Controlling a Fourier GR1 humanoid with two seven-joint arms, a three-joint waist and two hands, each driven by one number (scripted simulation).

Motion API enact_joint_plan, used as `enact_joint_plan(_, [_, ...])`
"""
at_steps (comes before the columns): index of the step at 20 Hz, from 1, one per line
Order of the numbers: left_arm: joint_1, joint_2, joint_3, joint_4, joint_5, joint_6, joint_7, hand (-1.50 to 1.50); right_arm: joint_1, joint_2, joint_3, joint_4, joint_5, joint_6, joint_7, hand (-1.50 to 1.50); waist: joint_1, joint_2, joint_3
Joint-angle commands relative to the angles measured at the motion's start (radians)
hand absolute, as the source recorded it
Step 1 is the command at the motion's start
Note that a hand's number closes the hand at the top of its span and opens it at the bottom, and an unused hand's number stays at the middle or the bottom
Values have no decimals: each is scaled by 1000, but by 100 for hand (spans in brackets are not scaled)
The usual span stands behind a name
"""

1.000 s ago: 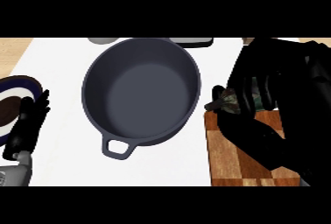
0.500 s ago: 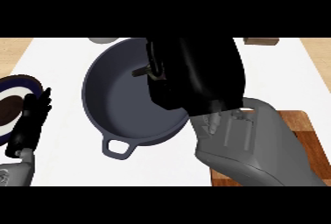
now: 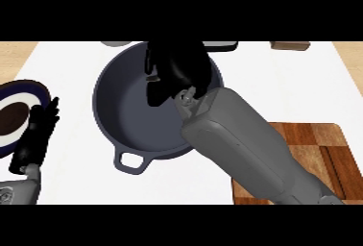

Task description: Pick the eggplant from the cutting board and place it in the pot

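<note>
right hand over the pot, eggplant in its grip

at far left, a dark blue plate (image 3: 16, 96) with a white ring and a brown centre sits partly cut off by the edge. just beside it, the left hand (image 3: 37, 132) rests open near the left edge, its black fingers straight and pointing up the counter (image 3: 64, 57), which is white.

at the centre stands the pot (image 3: 135, 125), dark grey and oval, with a loop handle at its near rim. the right hand (image 3: 174, 69) hangs over the pot's far half, its grey forearm coming in from the lower right and crossing the pot's right rim. the black fingers point down into the pot; they are curled round the eggplant. the eggplant shows only by its stem between the fingers: it is neither seen in the bare part of the pot nor on the visible part of the board.

at lower right lies the wooden board (image 3: 312, 144), partly covered by the forearm. a small brown object (image 3: 289, 45) sits at the top edge, right.
</note>
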Motion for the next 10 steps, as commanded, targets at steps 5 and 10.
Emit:
enact_joint_plan(5, [-12,18,41,71,32,-47,-68,0,40,7,42,149,-185,-296,-141,-150,-3,2,0])
enact_joint_plan(10, [-46,-7,5,6,-15,-2,12,0,38,7,30,158,-247,-575,-200,-150,8,1,1])
